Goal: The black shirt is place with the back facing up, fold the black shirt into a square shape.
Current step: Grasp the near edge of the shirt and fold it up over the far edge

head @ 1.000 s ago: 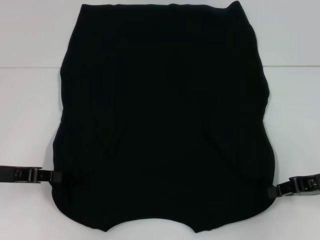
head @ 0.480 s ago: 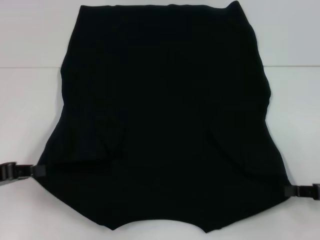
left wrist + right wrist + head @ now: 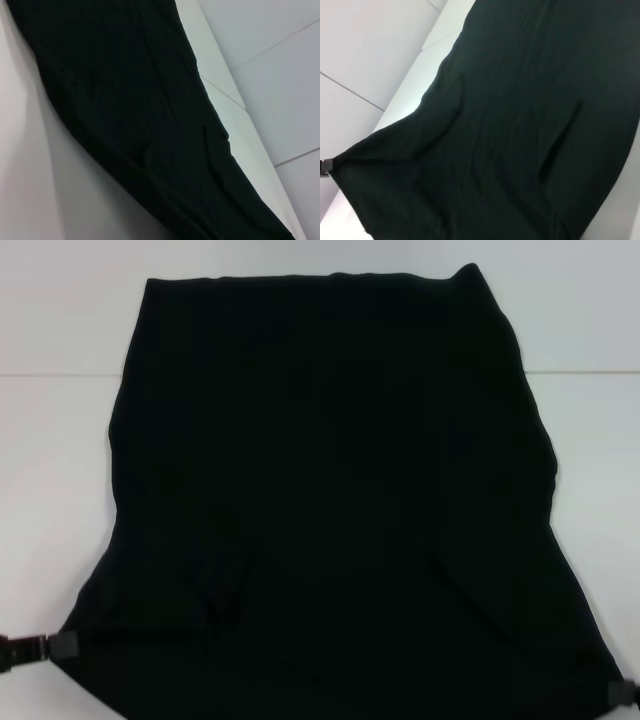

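The shirt (image 3: 330, 500) lies spread on the table (image 3: 50, 460); left gripper (image 3: 62, 645) pinches its near left corner, right gripper (image 3: 618, 693) pinches its near right corner

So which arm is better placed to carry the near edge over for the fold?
Neither alone: the left gripper and right gripper each hold a near corner of the black shirt, stretched between them.
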`<state>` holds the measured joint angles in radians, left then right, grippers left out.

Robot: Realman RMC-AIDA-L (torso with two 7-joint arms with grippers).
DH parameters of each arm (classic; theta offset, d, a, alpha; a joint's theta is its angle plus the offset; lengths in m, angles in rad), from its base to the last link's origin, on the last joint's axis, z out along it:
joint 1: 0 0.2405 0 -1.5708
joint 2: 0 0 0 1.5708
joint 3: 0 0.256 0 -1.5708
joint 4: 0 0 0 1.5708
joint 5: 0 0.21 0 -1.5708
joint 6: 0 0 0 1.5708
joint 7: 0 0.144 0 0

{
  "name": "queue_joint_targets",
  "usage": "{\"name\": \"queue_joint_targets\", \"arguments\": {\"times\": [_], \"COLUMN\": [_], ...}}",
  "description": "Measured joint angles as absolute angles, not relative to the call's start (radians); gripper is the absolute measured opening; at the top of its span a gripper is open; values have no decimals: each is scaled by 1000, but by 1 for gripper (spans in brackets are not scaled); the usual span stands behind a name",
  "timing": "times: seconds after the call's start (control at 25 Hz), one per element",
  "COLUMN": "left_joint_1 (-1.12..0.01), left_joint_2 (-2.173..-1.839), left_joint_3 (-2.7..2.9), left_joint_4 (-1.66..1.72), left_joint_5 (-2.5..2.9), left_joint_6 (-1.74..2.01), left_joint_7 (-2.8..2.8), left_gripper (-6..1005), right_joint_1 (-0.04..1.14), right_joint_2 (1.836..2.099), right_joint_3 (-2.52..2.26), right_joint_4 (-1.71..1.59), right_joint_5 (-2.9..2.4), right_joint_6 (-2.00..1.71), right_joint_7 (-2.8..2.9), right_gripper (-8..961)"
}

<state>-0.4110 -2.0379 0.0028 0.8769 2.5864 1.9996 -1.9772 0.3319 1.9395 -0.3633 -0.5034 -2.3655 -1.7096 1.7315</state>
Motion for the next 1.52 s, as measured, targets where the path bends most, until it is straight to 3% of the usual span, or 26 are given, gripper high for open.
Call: {"name": "queue_joint_targets", "arguments": {"times": [0.28, 0.68, 0.8, 1.16, 1.36, 1.52], "left_joint_1": [-439, -690, -747, -850, -887, -913], "left_joint_2": [-2032, -1934, -1932, -1969, -1993, -1988], "left_joint_3": [-8, -2, 1, 3, 3, 3], "left_joint_4": [853, 574, 504, 358, 319, 289], "left_joint_5": [2563, 2476, 2440, 2283, 2176, 2094], "left_joint_6": [1976, 1501, 1311, 882, 748, 698], "left_joint_7": [-1998, -2047, -2005, -1727, -1553, -1437], "left_gripper": [51, 51, 51, 50, 51, 51], "right_joint_1": [344, 578, 691, 866, 926, 948], "right_joint_2": [1930, 1937, 1953, 2005, 2010, 2014], "right_joint_3": [-303, -186, -197, -248, -255, -256], "right_joint_4": [-505, -492, -416, -352, -286, -272], "right_joint_5": [-2366, -2313, -2292, -2275, -2174, -2101], "right_joint_6": [-1744, -1531, -1256, -799, -631, -553], "right_joint_7": [1716, 1740, 1741, 1715, 1627, 1586], "right_gripper": [45, 45, 45, 46, 46, 46]}}
